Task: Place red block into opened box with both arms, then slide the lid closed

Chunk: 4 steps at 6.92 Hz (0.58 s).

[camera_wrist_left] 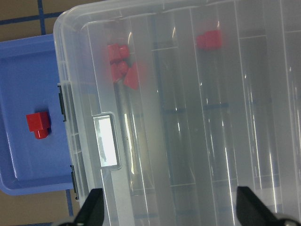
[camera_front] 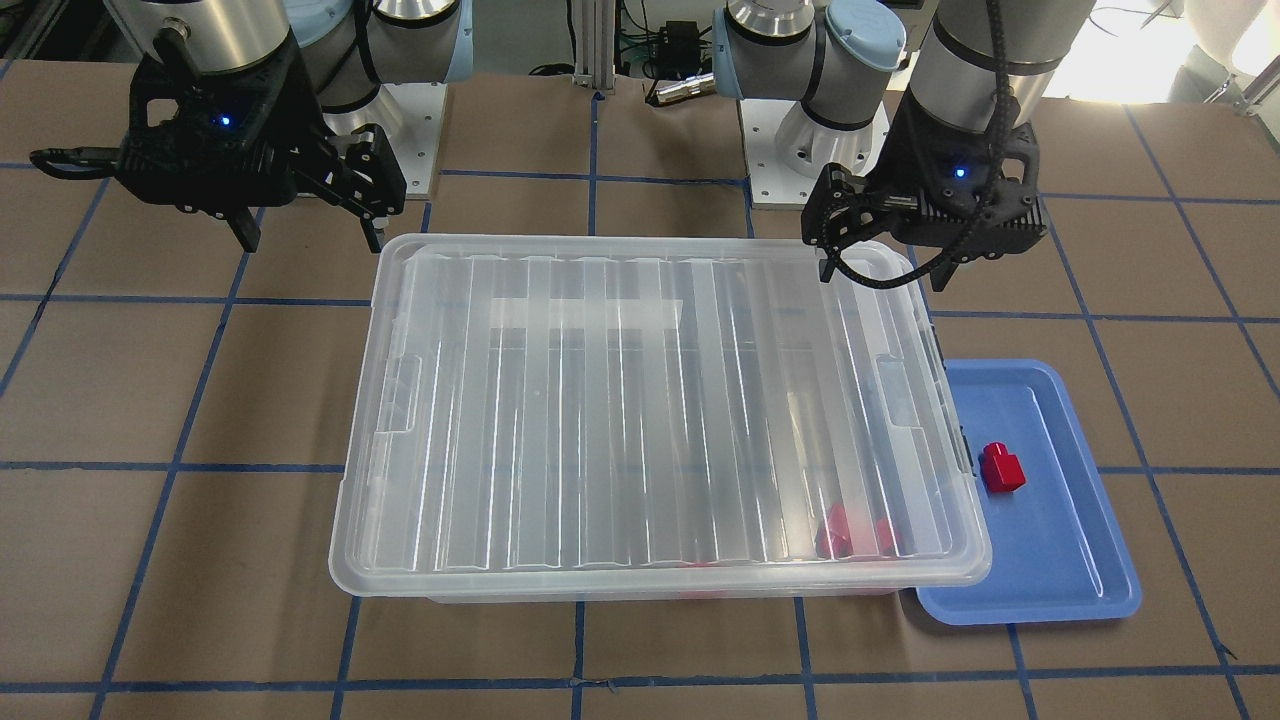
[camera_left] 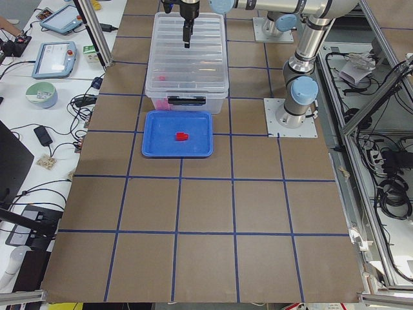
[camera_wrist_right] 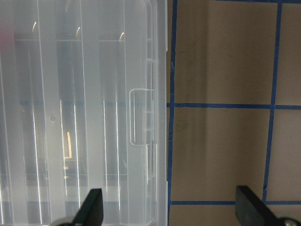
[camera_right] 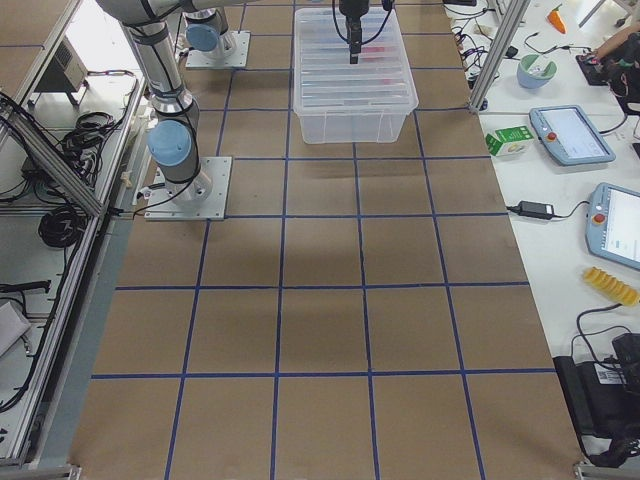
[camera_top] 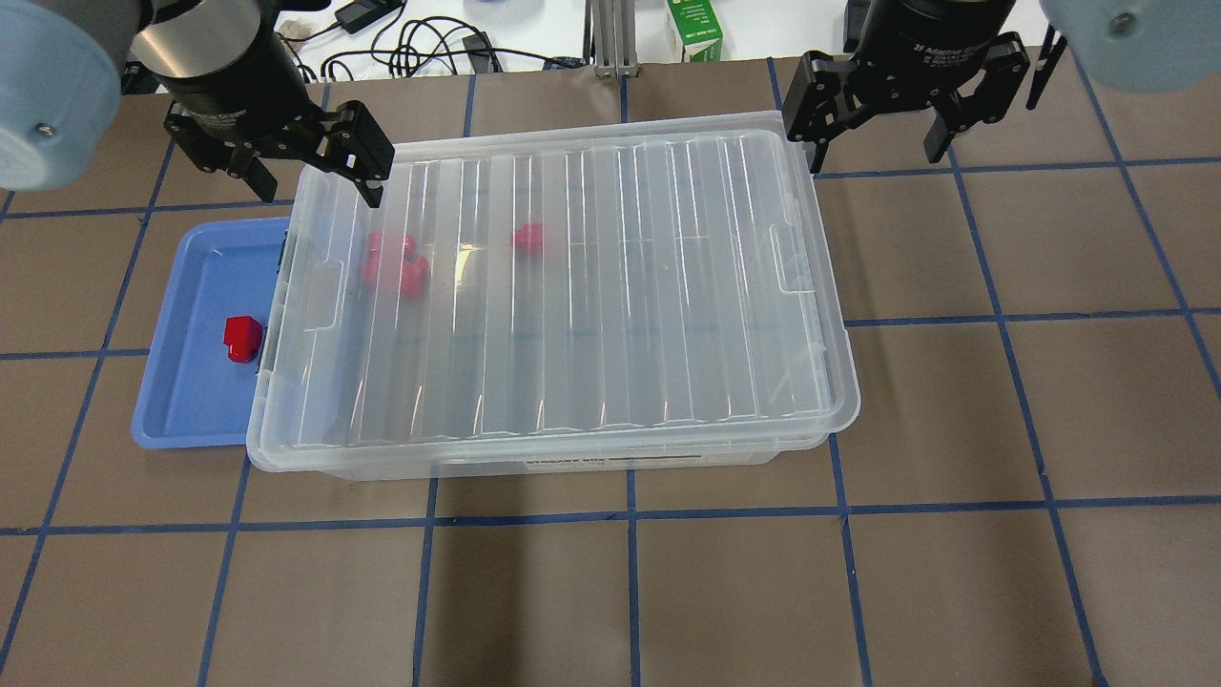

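Note:
The red block [camera_top: 242,339] [camera_front: 1002,468] [camera_wrist_left: 37,124] [camera_left: 182,136] lies in a blue tray [camera_top: 191,401] [camera_front: 1050,560] against the box's short end on my left. The clear box [camera_top: 572,465] [camera_left: 187,90] is covered by its ribbed lid [camera_top: 572,286] [camera_front: 640,400], which sits slightly askew. Four red pieces [camera_top: 396,267] [camera_wrist_left: 122,68] show through the lid. My left gripper [camera_top: 315,186] [camera_front: 885,270] [camera_wrist_left: 171,212] hangs open over the lid's far left corner. My right gripper [camera_top: 876,153] [camera_front: 310,235] [camera_wrist_right: 171,212] hangs open just beyond the far right corner. Neither holds anything.
Both arm bases [camera_front: 800,150] stand behind the box on the brown, blue-taped table [camera_top: 1002,429]. A milk carton [camera_top: 694,29] and cables lie past the far edge. Side benches carry tablets [camera_left: 55,58] and bowls.

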Available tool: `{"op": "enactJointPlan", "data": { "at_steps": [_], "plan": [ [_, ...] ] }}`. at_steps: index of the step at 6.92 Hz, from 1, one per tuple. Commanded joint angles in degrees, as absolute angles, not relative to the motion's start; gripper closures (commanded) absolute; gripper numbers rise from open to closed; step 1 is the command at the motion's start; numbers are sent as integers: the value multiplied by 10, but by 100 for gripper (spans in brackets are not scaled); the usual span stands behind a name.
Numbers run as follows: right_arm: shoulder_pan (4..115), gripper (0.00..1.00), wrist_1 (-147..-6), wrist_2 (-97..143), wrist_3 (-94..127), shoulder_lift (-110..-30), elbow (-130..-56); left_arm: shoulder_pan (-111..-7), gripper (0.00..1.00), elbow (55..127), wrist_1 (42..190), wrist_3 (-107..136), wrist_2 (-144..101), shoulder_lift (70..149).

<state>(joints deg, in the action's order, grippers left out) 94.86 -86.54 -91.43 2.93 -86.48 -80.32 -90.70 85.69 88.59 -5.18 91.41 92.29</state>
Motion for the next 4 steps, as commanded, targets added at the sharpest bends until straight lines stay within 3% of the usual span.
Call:
{"op": "enactJointPlan", "data": {
  "at_steps": [1,4],
  "plan": [
    [948,0,-866,-915,30,-865,-803,-906,0,857,886,-51,914,923],
    [948,0,-865,-916,31,-866,-803,-906,0,857,883,-51,914,924]
  ]
}}
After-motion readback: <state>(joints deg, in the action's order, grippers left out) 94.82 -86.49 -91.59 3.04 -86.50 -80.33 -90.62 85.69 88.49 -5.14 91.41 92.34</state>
